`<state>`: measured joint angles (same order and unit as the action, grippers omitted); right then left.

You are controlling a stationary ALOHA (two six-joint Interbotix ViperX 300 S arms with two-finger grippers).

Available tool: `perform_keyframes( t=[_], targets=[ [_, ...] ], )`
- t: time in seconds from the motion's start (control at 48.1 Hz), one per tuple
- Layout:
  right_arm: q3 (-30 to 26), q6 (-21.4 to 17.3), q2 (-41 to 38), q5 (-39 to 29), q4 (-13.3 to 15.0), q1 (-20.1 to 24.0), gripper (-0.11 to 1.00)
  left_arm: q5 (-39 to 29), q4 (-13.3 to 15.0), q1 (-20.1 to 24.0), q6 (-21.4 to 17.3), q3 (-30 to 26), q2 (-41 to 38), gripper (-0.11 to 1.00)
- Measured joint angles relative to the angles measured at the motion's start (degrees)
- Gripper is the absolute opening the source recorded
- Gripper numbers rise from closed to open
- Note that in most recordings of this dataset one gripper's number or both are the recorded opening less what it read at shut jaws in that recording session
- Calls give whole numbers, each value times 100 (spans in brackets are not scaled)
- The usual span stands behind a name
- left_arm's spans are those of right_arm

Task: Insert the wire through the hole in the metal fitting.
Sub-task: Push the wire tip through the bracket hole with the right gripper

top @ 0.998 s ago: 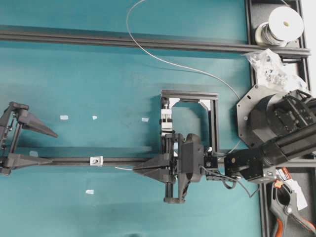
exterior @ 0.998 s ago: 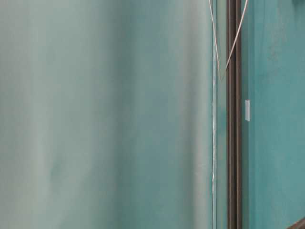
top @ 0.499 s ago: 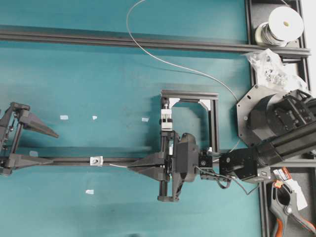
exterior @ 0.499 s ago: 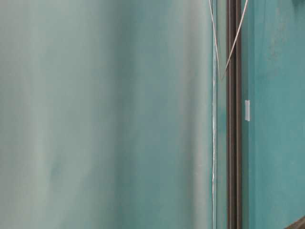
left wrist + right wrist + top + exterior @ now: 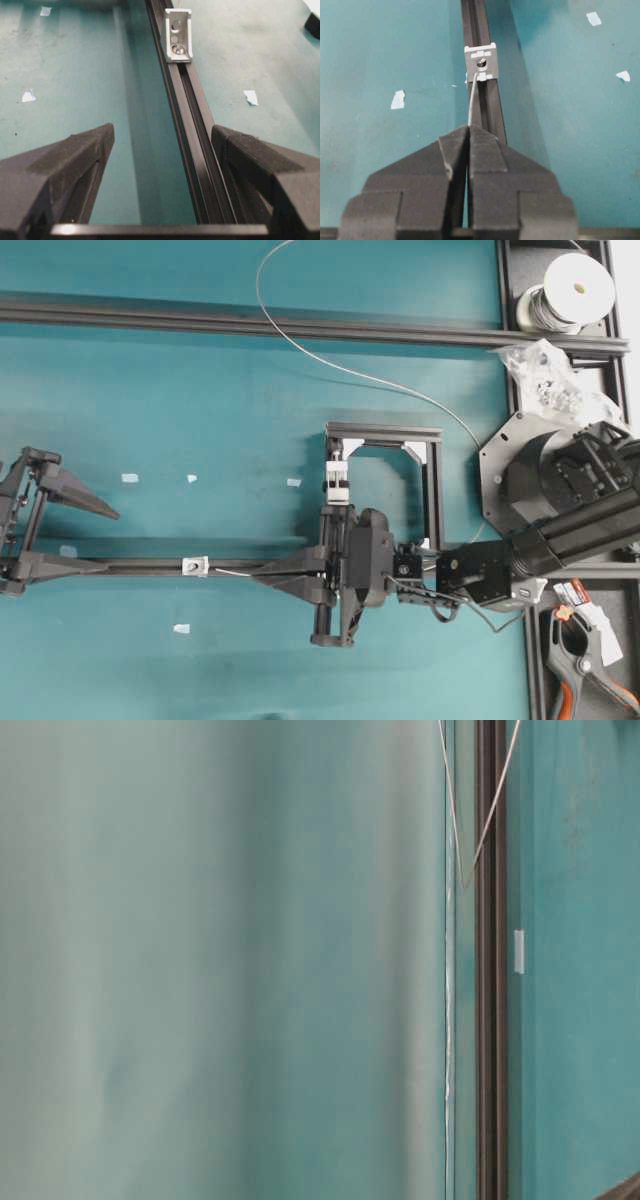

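Note:
The metal fitting [image 5: 194, 566] is a small silvery bracket standing on the black rail [image 5: 140, 565]. My right gripper [image 5: 255, 577] is shut on the wire [image 5: 350, 370], just right of the fitting. In the right wrist view the shut gripper [image 5: 469, 127] holds the wire's short free end [image 5: 472, 102]. That end points at the fitting [image 5: 481, 63], and its tip sits just below the dark hole. My left gripper [image 5: 108, 540] stands open at the far left, straddling the rail. Its wrist view shows the open gripper [image 5: 162, 132] well short of the fitting [image 5: 178, 35].
A wire spool [image 5: 575, 285] and a plastic bag of parts [image 5: 545, 370] sit at the back right. A black frame [image 5: 385, 435] with a white-and-black block [image 5: 337, 483] stands behind my right wrist. White tape scraps [image 5: 129, 478] dot the mat. A second rail [image 5: 250, 322] crosses the back.
My right gripper has slid left along the rail with the wire, bringing the wire's tip close to the fitting. The left gripper has stayed still and open.

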<state>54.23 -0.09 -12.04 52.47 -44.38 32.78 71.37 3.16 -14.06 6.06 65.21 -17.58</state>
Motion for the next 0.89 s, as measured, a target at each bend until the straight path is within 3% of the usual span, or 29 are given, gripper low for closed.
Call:
perform_keyframes(
  t=[0.894],
  targets=[
    [-211,44,-211,0,123,-229,0,0,0,0,-18,-9,0,88]
  ],
)
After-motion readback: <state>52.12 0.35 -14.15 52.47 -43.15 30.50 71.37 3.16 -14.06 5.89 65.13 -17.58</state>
